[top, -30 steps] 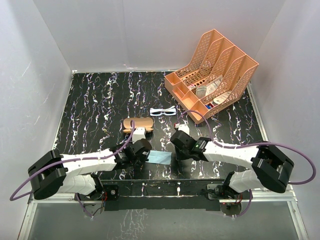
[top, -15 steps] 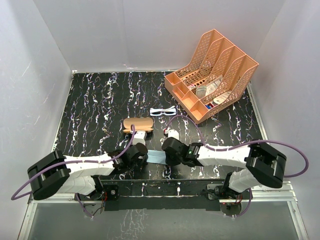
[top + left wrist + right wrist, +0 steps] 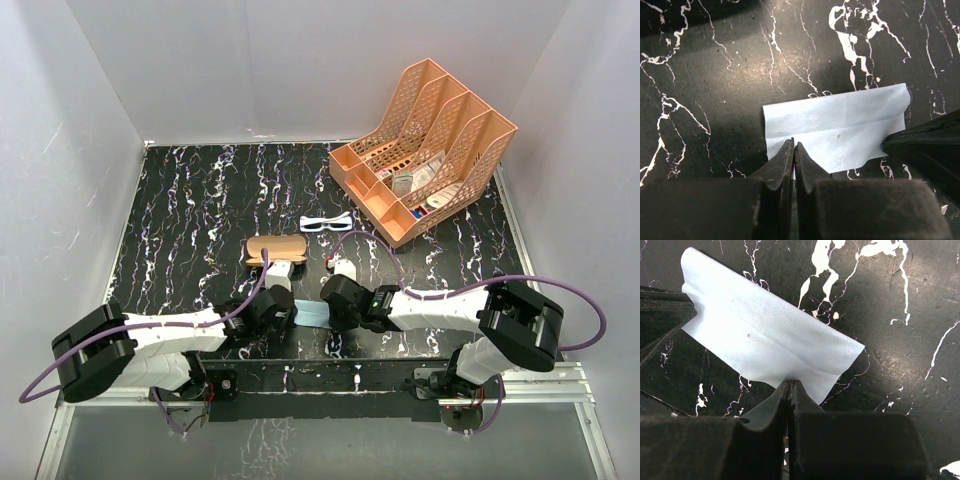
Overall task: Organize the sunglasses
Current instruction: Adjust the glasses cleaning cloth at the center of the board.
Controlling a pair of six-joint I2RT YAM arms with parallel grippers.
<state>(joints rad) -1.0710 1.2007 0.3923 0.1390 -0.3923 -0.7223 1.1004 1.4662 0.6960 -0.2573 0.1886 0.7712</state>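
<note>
While both arms reach low over the desk (image 3: 180, 200), the top view shows me the left gripper (image 3: 294, 312) at the left edge of the light blue cloth (image 3: 311, 315) and the right gripper (image 3: 330, 312) at its right edge. The sunglasses (image 3: 327, 222) lie flat well beyond the cloth, apart from both grippers. The brown case (image 3: 275, 248) sits between cloth and sunglasses, a little to the left. The orange organizer (image 3: 420, 150) stands far beyond the cloth, to the right.

In the left wrist view, the left gripper (image 3: 794, 148) has its fingers pressed together over the cloth's (image 3: 840, 127) near edge, pinching it. The other arm's dark finger sits at the cloth's right corner.

In the right wrist view, the right gripper (image 3: 789, 386) is likewise closed tight on the cloth's (image 3: 760, 337) near edge, with one corner lifted slightly off the desk.
</note>
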